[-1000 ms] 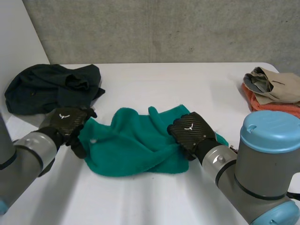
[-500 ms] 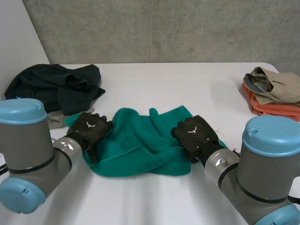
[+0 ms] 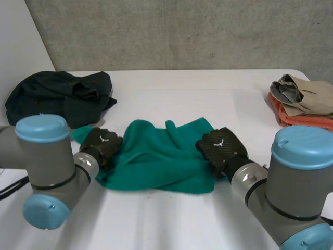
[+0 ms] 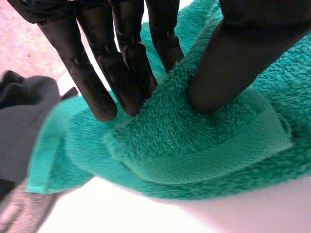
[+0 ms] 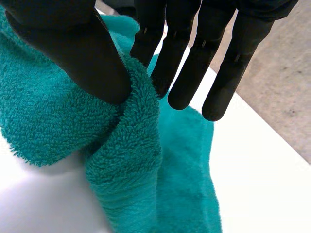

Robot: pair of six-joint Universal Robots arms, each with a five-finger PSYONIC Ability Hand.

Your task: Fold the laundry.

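A crumpled green towel (image 3: 156,156) lies in the middle of the white table (image 3: 187,91). My left hand (image 3: 100,143) is at the towel's left edge. In the left wrist view its thumb (image 4: 243,53) presses a fold of the towel (image 4: 204,141) against its straight fingers (image 4: 92,73), pinching it. My right hand (image 3: 222,148) is at the towel's right edge. In the right wrist view its thumb (image 5: 73,43) and fingers (image 5: 180,58) pinch a raised ridge of the towel (image 5: 131,150).
A heap of dark clothes (image 3: 57,96) lies at the back left, close to my left arm. Beige and orange folded clothes (image 3: 304,101) are stacked at the right edge. A grey wall (image 3: 182,31) stands behind the table.
My left arm has swung inward, and its hand has moved onto the towel's left edge and closed on a fold. My right hand has shifted slightly right with its pinched edge.
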